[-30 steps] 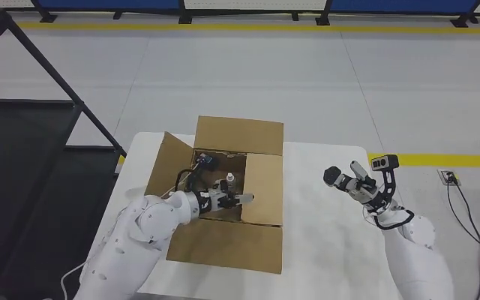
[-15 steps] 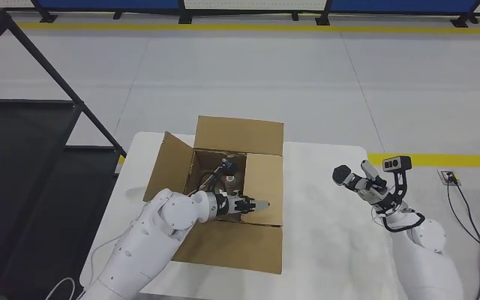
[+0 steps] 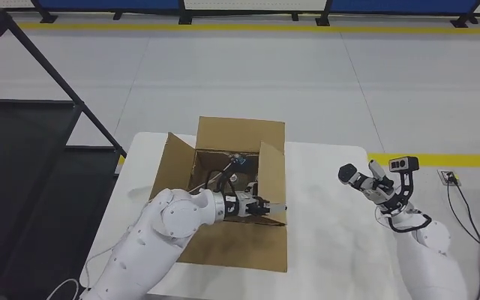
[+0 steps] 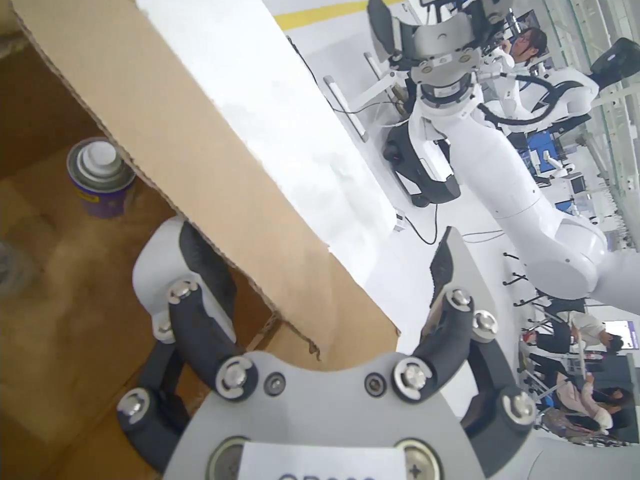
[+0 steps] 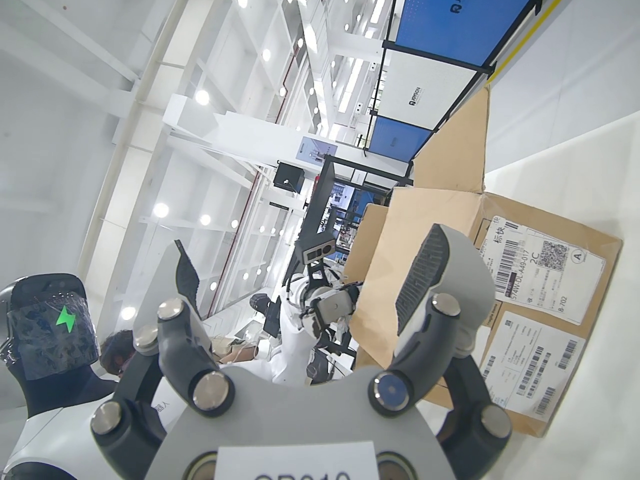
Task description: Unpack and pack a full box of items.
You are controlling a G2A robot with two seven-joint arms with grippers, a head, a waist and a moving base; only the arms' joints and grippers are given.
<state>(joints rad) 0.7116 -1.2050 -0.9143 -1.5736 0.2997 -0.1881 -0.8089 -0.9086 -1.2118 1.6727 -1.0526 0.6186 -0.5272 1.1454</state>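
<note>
An open cardboard box (image 3: 240,133) stands on the white table (image 3: 330,247). My left gripper (image 3: 267,206) is open at the box's right flap (image 3: 273,174), which stands raised. In the left wrist view the left gripper (image 4: 315,272) straddles the right flap (image 4: 210,152), one finger (image 4: 195,262) inside the box and the other outside over the table. A purple can with a white cap (image 4: 100,179) stands on the box floor. My right gripper (image 3: 351,176) is open and holds nothing, up in the air over the table's right part; the right wrist view shows the right gripper (image 5: 310,277) facing the box (image 5: 435,212).
A black metal frame (image 3: 52,75) stands left of the table. The front flap (image 3: 236,247) lies flat toward me and the back flap lies folded outward. Shipping labels (image 5: 540,262) cover the box's right outer side. Bare table lies between the box and the right arm.
My left gripper moved rightward across the box to the right flap, and that flap rose from lying flat to standing. The right arm drifted slightly to the right.
</note>
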